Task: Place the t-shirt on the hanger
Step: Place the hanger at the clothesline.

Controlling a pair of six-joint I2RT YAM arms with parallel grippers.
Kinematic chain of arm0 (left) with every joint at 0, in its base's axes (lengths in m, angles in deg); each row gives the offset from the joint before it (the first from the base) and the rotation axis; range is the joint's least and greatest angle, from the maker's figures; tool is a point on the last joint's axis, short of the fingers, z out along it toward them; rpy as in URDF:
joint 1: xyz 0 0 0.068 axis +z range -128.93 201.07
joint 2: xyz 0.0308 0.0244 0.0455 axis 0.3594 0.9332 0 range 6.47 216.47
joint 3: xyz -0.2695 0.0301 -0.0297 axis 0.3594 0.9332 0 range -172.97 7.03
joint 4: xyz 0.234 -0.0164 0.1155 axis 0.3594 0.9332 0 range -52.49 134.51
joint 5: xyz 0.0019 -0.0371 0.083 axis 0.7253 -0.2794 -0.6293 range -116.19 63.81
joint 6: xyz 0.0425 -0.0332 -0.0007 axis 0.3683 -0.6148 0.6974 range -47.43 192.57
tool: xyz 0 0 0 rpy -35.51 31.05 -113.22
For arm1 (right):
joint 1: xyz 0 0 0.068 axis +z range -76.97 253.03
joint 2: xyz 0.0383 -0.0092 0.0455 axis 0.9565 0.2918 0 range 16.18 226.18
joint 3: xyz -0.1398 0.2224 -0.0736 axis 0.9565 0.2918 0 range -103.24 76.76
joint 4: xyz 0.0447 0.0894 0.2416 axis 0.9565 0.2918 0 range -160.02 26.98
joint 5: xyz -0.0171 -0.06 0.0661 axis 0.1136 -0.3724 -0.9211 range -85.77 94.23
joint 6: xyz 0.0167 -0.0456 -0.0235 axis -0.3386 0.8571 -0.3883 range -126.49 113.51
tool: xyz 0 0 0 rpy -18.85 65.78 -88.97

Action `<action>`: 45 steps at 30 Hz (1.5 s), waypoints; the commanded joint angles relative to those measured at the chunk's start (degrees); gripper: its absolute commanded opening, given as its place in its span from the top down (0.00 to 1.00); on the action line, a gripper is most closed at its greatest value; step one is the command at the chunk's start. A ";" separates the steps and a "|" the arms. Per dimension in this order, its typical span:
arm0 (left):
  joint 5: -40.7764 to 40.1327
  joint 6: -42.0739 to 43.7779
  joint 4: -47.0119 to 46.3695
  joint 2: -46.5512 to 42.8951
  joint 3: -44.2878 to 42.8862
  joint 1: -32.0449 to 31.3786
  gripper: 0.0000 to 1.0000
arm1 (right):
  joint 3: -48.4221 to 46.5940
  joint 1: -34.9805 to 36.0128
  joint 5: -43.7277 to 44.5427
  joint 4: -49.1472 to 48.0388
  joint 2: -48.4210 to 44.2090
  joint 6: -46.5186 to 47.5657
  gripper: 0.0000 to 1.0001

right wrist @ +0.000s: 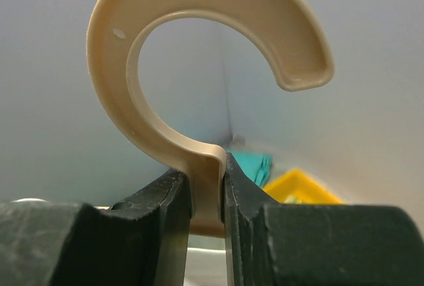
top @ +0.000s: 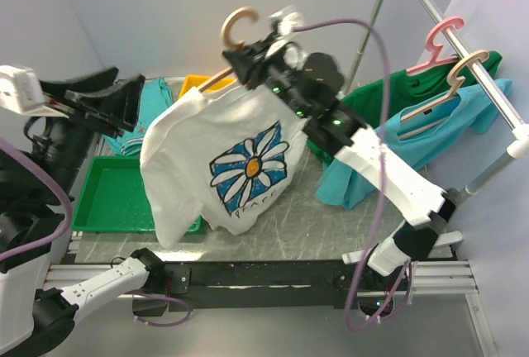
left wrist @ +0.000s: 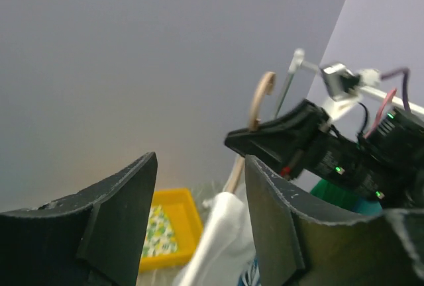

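Note:
The white t-shirt (top: 223,159) with the blue daisy print hangs draped over the beige hanger (top: 235,26), held up above the table. My right gripper (top: 244,55) is shut on the hanger's neck just below the hook; in the right wrist view the hook (right wrist: 132,100) curves up from between the gripper (right wrist: 207,187). My left gripper (top: 135,95) stands open at the upper left, a little apart from the shirt's shoulder. In the left wrist view the gripper (left wrist: 199,173) frames the white shoulder (left wrist: 222,233) beyond its fingers, with the hook (left wrist: 264,94) behind.
A green tray (top: 107,200) lies at the left, with a yellow bin (top: 198,84) and teal cloth (top: 157,97) behind it. At the right, a metal rack (top: 504,101) carries a pink hanger (top: 442,39), a green t-shirt (top: 397,97) and a tan hanger (top: 463,72) bearing a light blue shirt (top: 413,146).

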 commanded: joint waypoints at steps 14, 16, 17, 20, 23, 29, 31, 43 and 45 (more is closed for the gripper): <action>6.90 0.77 25.60 -0.43 7.56 0.02 0.39 | 2.03 -0.77 -1.07 -3.43 -0.05 -0.63 1.00; 7.06 1.21 25.43 -0.34 8.09 0.02 0.37 | 2.47 -0.86 -0.98 -3.61 -0.49 -0.37 1.00; 7.41 1.64 25.08 -0.17 8.53 0.11 0.37 | 2.47 -0.94 -0.98 -3.53 -0.58 -0.28 1.00; 6.81 2.61 25.69 1.67 8.62 0.02 0.37 | 2.38 -0.77 -1.07 -3.26 -1.10 -0.02 1.00; 6.62 4.45 24.91 2.38 9.67 0.02 0.41 | 2.73 -0.86 -1.33 -3.17 -1.81 0.69 1.00; 10.05 7.18 20.60 1.94 11.44 0.02 0.57 | 3.43 -0.86 -0.89 -2.29 -3.39 2.27 1.00; 10.67 7.62 20.16 2.56 11.43 0.11 0.72 | 3.79 -0.86 -0.89 -2.12 -3.83 2.80 1.00; 9.88 13.68 -3.56 -2.18 21.36 0.02 0.99 | 6.60 -1.12 4.11 1.30 -7.69 2.10 0.96; 10.66 15.88 -8.05 -2.36 22.77 0.02 0.99 | 7.30 -1.12 5.17 2.62 -8.57 0.61 0.92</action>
